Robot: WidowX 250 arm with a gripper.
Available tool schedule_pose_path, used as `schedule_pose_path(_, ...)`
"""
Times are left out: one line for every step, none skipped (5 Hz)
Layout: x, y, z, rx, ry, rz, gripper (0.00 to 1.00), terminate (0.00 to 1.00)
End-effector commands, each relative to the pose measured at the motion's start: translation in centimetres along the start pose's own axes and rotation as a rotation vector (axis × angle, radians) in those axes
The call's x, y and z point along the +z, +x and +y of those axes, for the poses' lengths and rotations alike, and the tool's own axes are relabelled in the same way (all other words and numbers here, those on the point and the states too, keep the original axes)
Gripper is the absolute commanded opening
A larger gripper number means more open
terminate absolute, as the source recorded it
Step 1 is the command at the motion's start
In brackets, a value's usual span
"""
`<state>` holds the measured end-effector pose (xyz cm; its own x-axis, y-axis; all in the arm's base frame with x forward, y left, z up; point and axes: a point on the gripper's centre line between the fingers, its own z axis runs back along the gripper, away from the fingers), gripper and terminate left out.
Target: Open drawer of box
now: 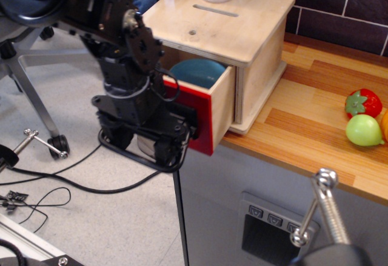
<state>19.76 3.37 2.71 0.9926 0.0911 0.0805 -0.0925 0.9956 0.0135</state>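
Your fingers [142, 145] are open at the black handle [136, 156] of the drawer [209, 105], which projects well out of the box [242, 33] on the worktop [315, 120]; a blue object [197, 73] lies inside it.
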Motion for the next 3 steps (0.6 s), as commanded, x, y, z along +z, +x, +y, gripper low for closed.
schedule_pose_path(-0.02, -2.90, 0.34, -0.013, 0.020, 0.082, 1.00, 0.00)
schedule_pose_path(-0.44, -3.71, 0.29, -0.020, 0.024, 0.102, 1.00, 0.00)
schedule_pose_path(0.22, -3.03, 0.57, 0.022, 0.007, 0.163, 1.00, 1.00)
